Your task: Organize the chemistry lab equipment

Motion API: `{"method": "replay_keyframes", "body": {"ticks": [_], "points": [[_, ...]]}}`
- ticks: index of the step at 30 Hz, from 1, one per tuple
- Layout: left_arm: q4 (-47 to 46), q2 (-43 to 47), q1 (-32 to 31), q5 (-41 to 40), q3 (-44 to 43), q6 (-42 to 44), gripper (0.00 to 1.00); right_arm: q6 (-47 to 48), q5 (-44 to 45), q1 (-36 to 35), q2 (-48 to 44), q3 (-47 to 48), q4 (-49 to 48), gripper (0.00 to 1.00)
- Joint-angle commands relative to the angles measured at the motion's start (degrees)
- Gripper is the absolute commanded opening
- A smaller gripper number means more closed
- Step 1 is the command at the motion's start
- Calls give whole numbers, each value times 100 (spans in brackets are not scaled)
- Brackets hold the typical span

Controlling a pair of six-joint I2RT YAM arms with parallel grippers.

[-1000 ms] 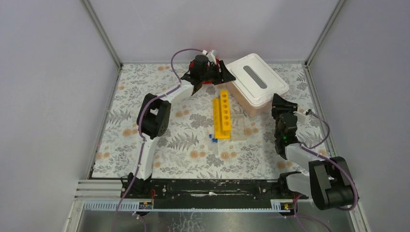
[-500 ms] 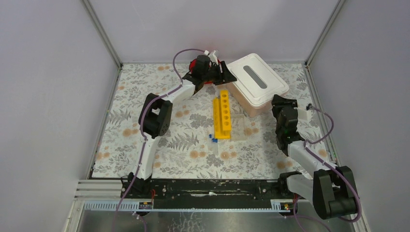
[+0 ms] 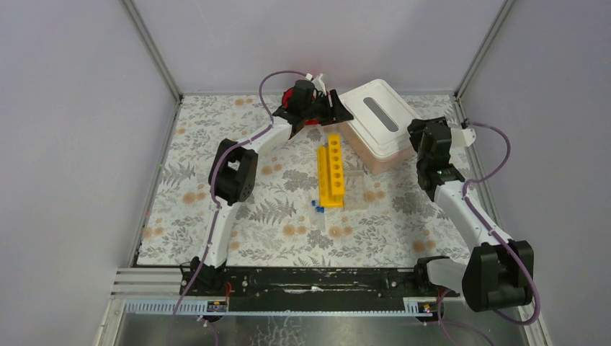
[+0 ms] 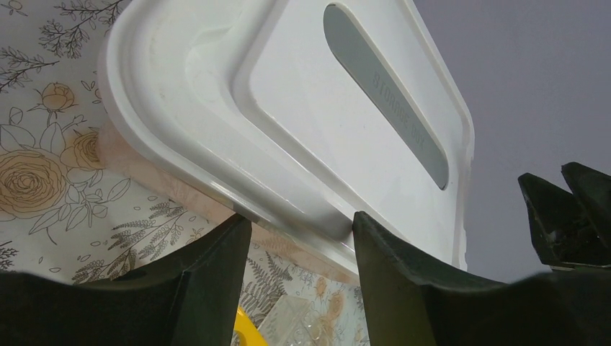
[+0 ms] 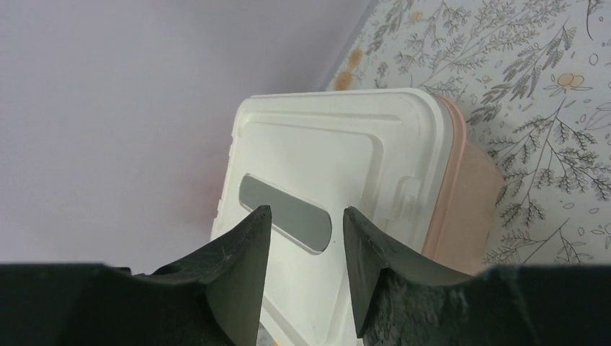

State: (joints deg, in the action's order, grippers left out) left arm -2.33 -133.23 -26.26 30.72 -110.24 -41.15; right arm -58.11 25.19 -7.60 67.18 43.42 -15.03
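Left tool (image 4: 299, 218): open and holding nothing. Its fingers (image 4: 209, 281) stand apart at the bin's rear left corner, and the lid's edge shows in the gap. Whether they touch the lid cannot be told.
Right tool (image 5: 304, 213): open and holding nothing. It is raised at the bin's right side and faces across the lid. In the wrist view the lid's grey inset lies between the two fingertips.
Bin (image 3: 367, 163): pinkish, at the back right of the bench, set at an angle to the bench edges.
Lid (image 3: 364, 133): white and seated on the bin. It has a long grey inset down the middle and a small tab on one edge.
Rack (image 3: 332, 171): yellow, with a single row of round holes. It lies on the bench just left of the bin, with its length running front to back. Its far end is near the left tool.
Tubes (image 3: 315, 207): small and blue-capped, on the bench at the rack's near left corner. They are too small to count.
Bench (image 3: 173, 180): covered in a floral print.
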Motion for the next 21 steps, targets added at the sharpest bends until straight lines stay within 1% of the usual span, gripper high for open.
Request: {"method": "replay_keyframes", "body": {"ticks": [1,6,10,16,21], "points": [[126,-54,-28,125,-281,208,61,172,-217,69,295,640,1014,49],[215,-67,-28,127,-318,296,61,248,-430,65,516,1071,1451,49],[215,-80,-28,137,-332,326,61,277,-524,60,776,1492,2084,49],[341,-103,-28,153,-367,358,61,327,-682,65,1089,1815,2441,49],[401,-106,-28,150,-408,385,61,353,-673,65,1084,1903,2632,50]]}}
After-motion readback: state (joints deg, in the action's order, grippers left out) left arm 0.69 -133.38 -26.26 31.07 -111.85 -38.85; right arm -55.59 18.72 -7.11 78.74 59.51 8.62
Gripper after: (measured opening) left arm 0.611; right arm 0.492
